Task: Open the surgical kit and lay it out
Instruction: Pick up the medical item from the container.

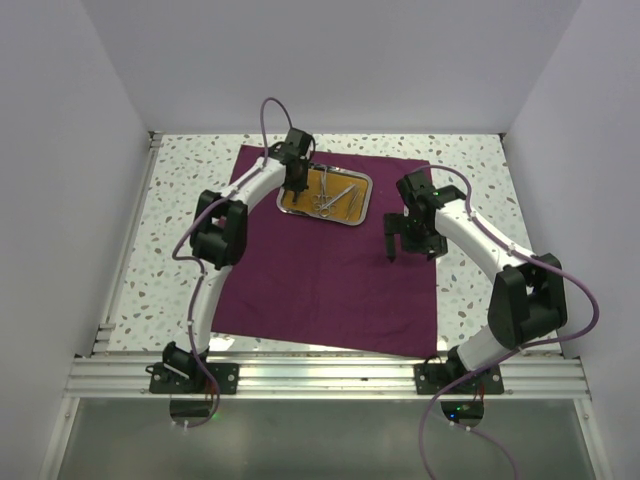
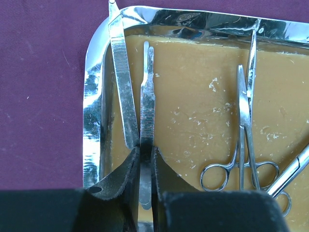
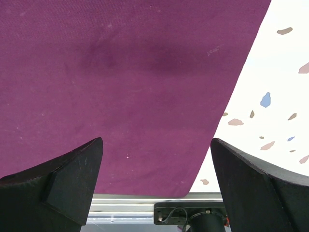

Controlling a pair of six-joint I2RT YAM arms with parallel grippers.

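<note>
Steel tray (image 1: 367,201) sits far-centre on the purple cloth (image 1: 330,280). Left gripper (image 2: 146,153) pinches a flat tool (image 2: 147,99) at the tray's left end, its length running near-to-far; right gripper (image 3: 157,162) hangs spread.

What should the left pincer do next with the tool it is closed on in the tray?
Probably lift straight up a little. The left pincer pinches the flat steel handle, which lies close beside a second handle and the tray rim; rising first should clear both before carrying it to the cloth.
</note>
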